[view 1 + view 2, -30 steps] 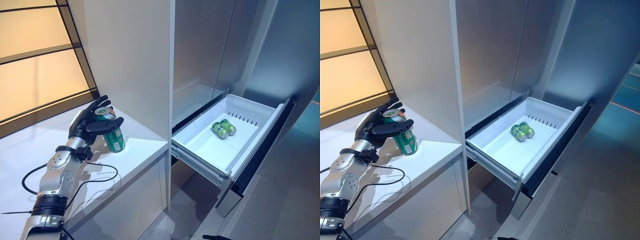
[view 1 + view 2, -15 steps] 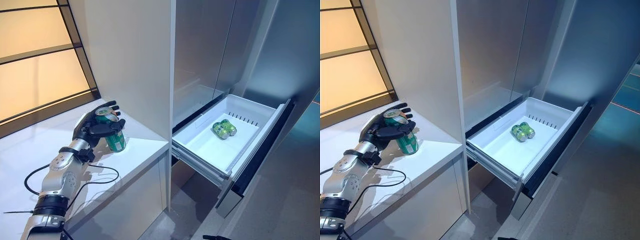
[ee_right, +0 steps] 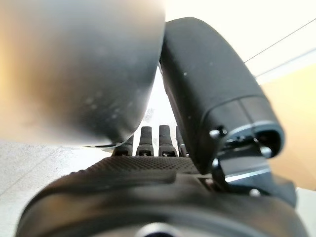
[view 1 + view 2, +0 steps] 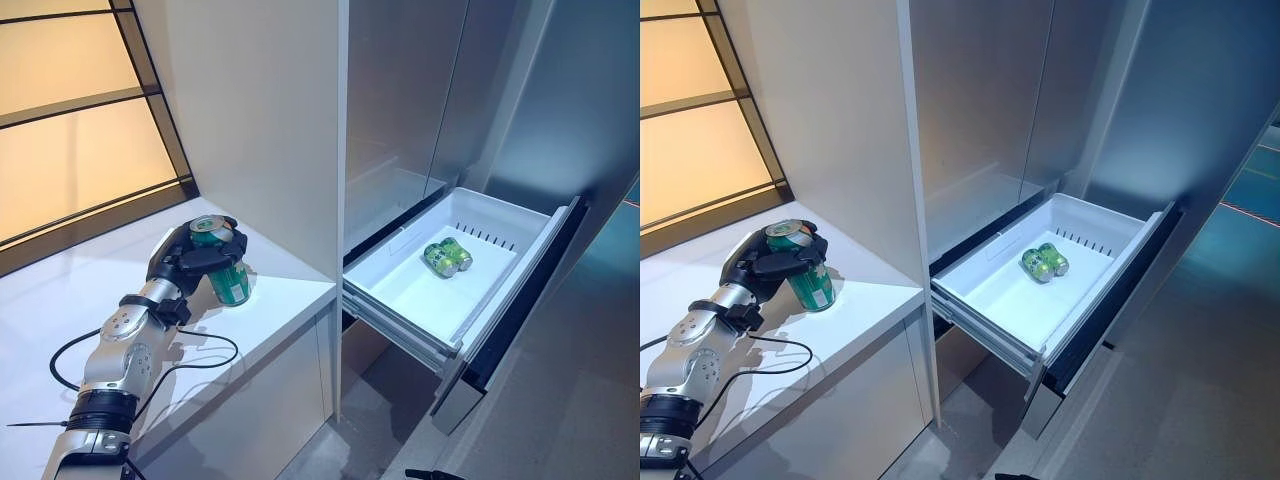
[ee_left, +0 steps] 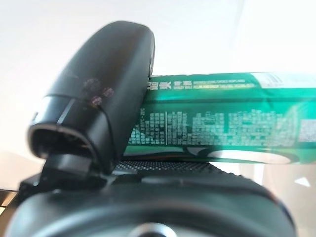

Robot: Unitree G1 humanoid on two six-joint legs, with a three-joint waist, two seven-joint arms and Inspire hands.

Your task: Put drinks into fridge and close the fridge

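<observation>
Left hand grips a green can on the tabletop, ready to carry it to the open fridge drawer.

The left hand point(image 4: 190, 258) has its fingers point(image 4: 222, 253) and thumb clenched round the upright can point(image 4: 226, 275), near the tabletop's point(image 4: 280, 300) right edge beside the fridge. The drawer point(image 4: 400, 300) stands pulled out, two cans point(image 4: 447, 257) already lying inside. The right hand point(image 3: 148, 177) shows only up close, fingers seemingly straight, holding nothing.

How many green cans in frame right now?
3. One green can stands on the white counter with the left hand closed round it; two cans lie side by side in the open fridge drawer. None appears hidden.
</observation>
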